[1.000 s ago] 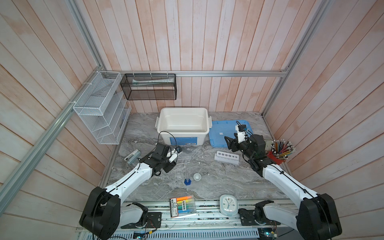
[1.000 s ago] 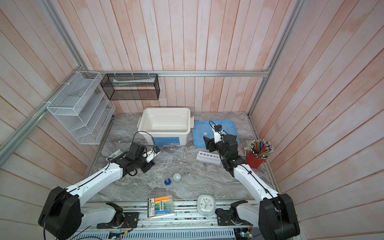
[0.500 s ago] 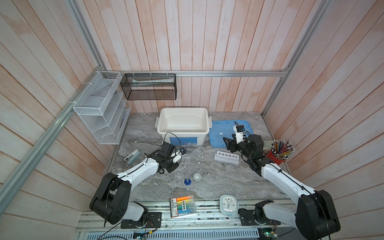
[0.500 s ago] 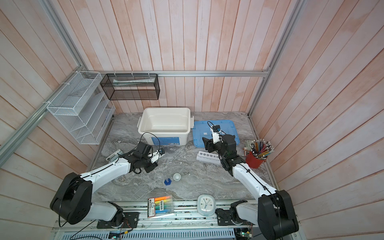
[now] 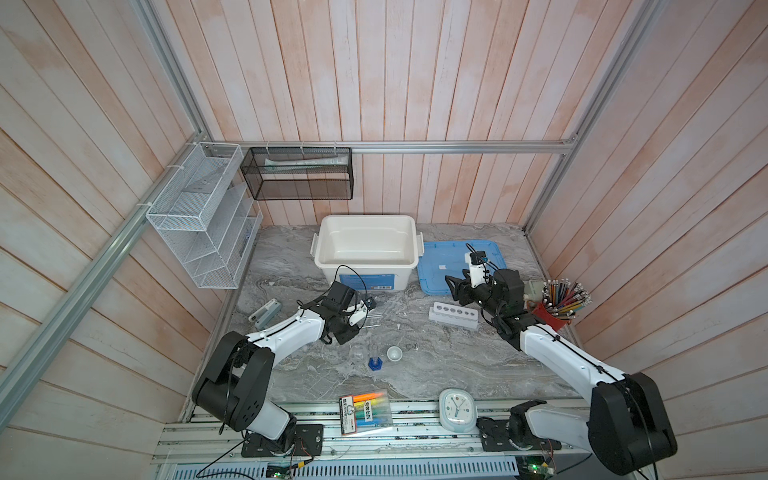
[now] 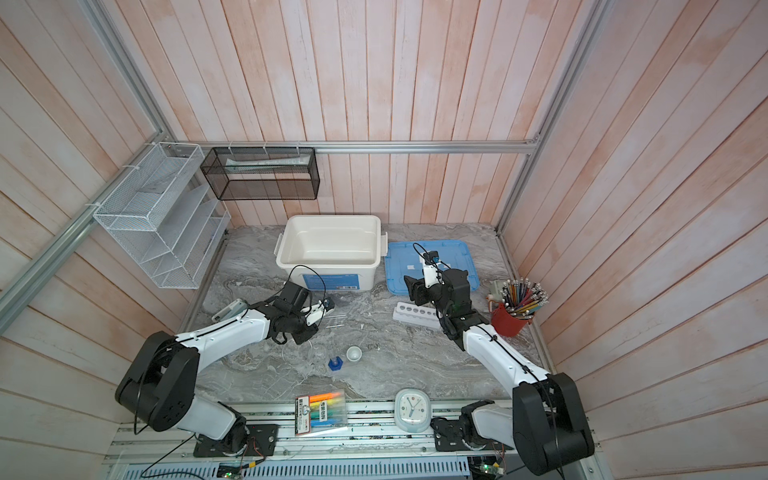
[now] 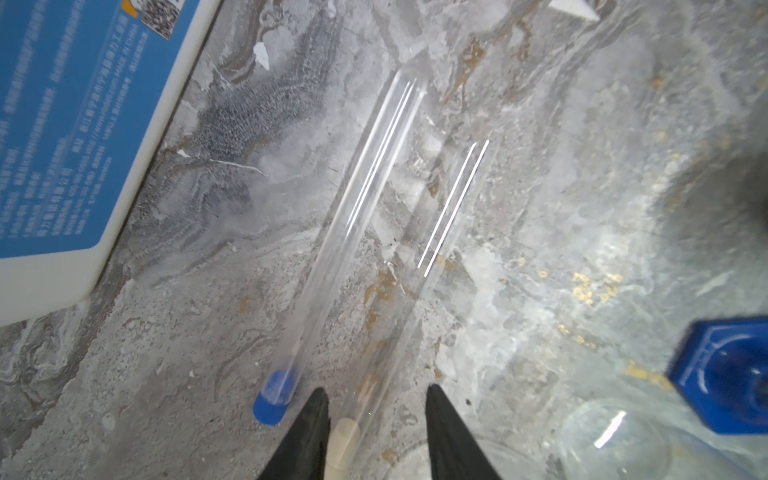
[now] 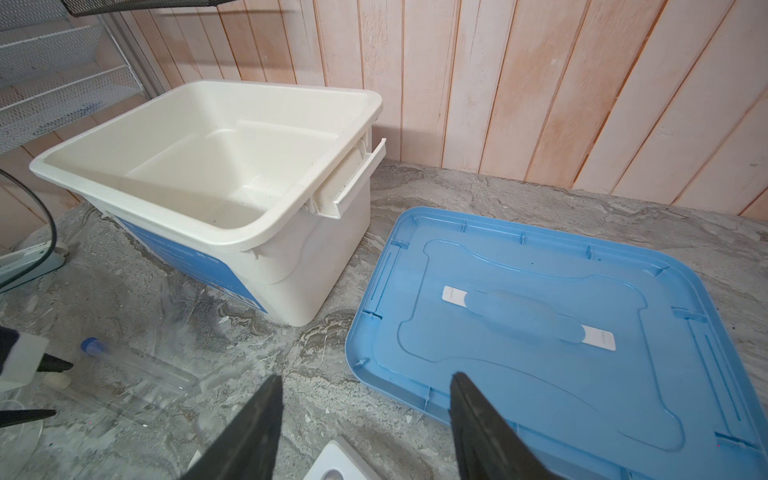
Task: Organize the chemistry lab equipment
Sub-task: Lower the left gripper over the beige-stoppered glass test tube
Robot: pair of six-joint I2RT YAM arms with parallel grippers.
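Lower over the table [image 5: 436, 374] than a second ago, the left gripper [image 7: 376, 388] now sits at the capped ends of the two tubes; the right arm has barely shifted.

At the back stands the open bin [image 8: 232, 235]. The rack [image 5: 454, 315] lies on the right, well apart from the tubes. By the left arm stand the cylinder [image 5: 375, 362], the beaker [image 7: 615, 442] and the bowl [image 5: 394, 354].

Both tubes lie side by side just in front of the bin, the blue-capped tube [image 7: 345, 237] nearer it and the white-capped tube [image 7: 411, 291] alongside. They look light, stiff, smooth and round. I judge them likely to roll or slip, and brittle if glass. A gentle squeeze across the shaft just past the cap seems the safest hold.

Left jaws stand partly apart, astride the white-capped tube's cap end, with one finger in the gap between the tubes. That finger seems to touch the cap and the other is clear of it, so nothing is gripped yet.

Above the rack hovers the right gripper [image 8: 365, 376], jaws wide and empty.
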